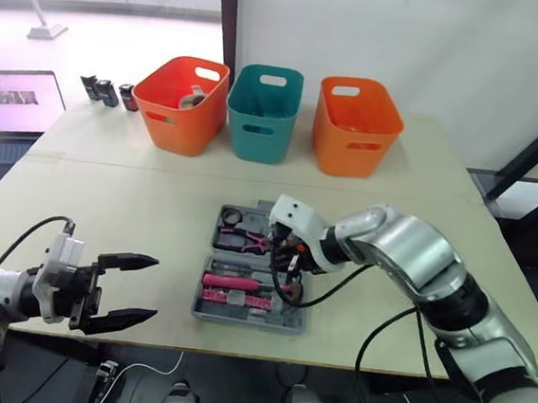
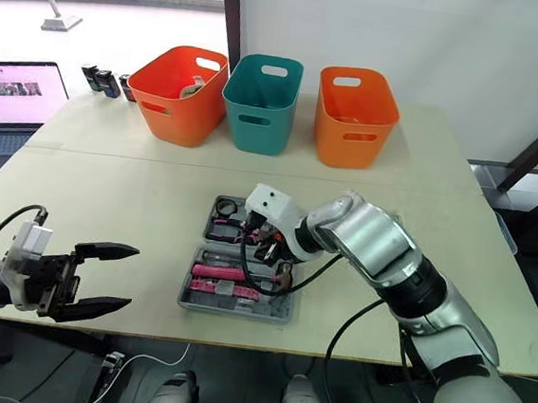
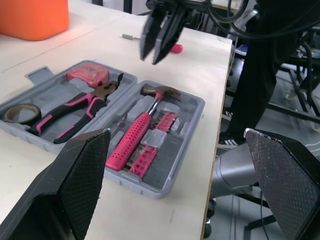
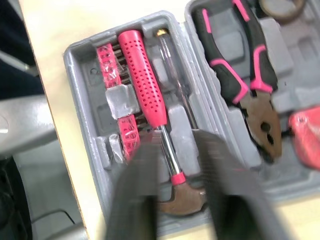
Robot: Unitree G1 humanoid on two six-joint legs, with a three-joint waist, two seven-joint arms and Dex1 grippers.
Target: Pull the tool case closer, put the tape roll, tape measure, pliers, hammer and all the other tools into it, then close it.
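The right jaws hang just above the tool case (image 1: 250, 300), over the head of the hammer (image 3: 137, 135). They are open a little bit and hold nothing. The left jaws are open wide and hold nothing too. They float near the front left edge of the desk (image 1: 107, 196), well apart from the case. The case lies open and flat near the front edge of the desk, so I think the pulling part is done. In 1 half sit the tape roll (image 3: 20, 112), the pliers (image 3: 75, 107) and the red tape measure (image 3: 87, 74). In the other half sit the hammer and a pink strip of bits (image 3: 156, 142). 1 small tool with a pink handle (image 3: 174, 48), maybe a screwdriver, lies on the desk just past the case. I think it has to go in next, and then the case has to be shut. The desk is pale and smooth. At its back stand 3 bins in a row: an orange bin (image 1: 181, 103), a teal bin (image 1: 263, 113) and a second orange bin (image 1: 356, 124). A laptop (image 1: 12, 101) sits off to the left, and a white wall (image 1: 409, 34) is behind.
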